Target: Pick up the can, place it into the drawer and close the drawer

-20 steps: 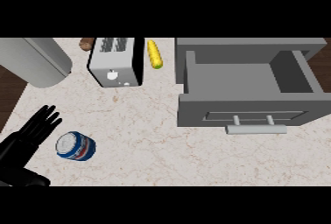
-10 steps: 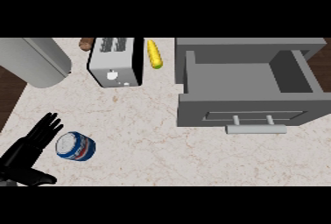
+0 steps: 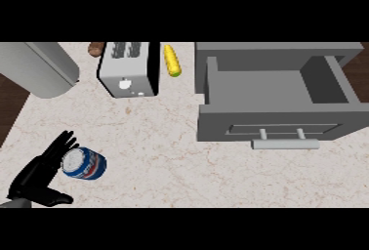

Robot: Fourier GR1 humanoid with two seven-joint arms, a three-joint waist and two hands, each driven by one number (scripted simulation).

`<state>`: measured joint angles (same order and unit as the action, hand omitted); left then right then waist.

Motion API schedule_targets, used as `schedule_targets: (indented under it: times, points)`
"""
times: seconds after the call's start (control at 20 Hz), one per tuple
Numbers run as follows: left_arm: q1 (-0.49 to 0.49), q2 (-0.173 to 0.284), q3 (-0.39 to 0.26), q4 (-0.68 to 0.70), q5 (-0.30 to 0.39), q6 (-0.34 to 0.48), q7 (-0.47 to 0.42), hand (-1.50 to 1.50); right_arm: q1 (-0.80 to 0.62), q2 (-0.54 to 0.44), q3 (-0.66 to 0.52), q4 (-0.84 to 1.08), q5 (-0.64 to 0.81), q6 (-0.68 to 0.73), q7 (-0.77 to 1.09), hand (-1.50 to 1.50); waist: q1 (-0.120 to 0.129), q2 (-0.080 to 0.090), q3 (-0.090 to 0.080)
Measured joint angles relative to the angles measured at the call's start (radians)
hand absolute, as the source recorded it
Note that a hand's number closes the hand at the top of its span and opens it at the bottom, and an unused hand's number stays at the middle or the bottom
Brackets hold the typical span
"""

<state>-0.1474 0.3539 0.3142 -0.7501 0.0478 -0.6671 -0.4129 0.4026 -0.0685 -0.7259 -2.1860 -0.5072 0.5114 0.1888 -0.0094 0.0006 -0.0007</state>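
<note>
A blue and white can (image 3: 85, 164) with a silver top lies on the speckled counter at the lower left. My left hand (image 3: 39, 177) is right beside it on its left, fingers straight and touching the can's side, thumb sticking out low toward the right. The hand is open and not curled round the can. The grey drawer (image 3: 277, 118) stands pulled open at the right, its inside bare, with a bar handle (image 3: 284, 143) on its front. My right hand is out of view.
A silver toaster (image 3: 130, 69) stands at the back, a yellow corn cob (image 3: 172, 60) to its right and a brown object (image 3: 96, 48) to its left. A large grey cylinder (image 3: 34, 67) fills the back left corner. The counter's left edge runs close to my hand.
My left hand has moved right and forward until its fingers touch the can. The can and drawer have not moved.
</note>
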Motion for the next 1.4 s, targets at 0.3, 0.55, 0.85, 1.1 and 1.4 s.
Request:
schedule_targets:
  times: [0.3,0.55,0.85,1.1,1.4]
  points:
    - [-0.076,-0.014,-0.027,0.169,-0.055,0.044,-0.088,-1.50,0.005,0.025,0.001,-0.017,-0.002,0.011,0.015,-1.50,-0.003,0.001,0.000]
    - [-0.118,-0.012,-0.023,0.235,-0.037,0.037,-0.081,-1.50,0.007,0.036,-0.022,0.003,-0.003,0.045,0.000,-1.50,-0.002,0.000,0.000]
    - [-0.149,-0.033,-0.019,0.249,0.009,0.005,-0.036,1.50,0.042,0.050,-0.019,-0.050,-0.027,0.042,0.030,-1.50,-0.001,-0.001,0.000]
    - [-0.158,-0.048,-0.038,0.215,0.038,-0.055,0.016,1.50,0.049,0.052,-0.007,-0.069,-0.046,0.031,0.052,-1.50,0.002,-0.002,0.001]
    - [-0.156,-0.095,-0.064,0.103,0.087,-0.096,0.063,1.50,0.050,0.039,-0.031,-0.073,-0.077,0.023,0.066,-1.50,0.007,-0.004,0.001]
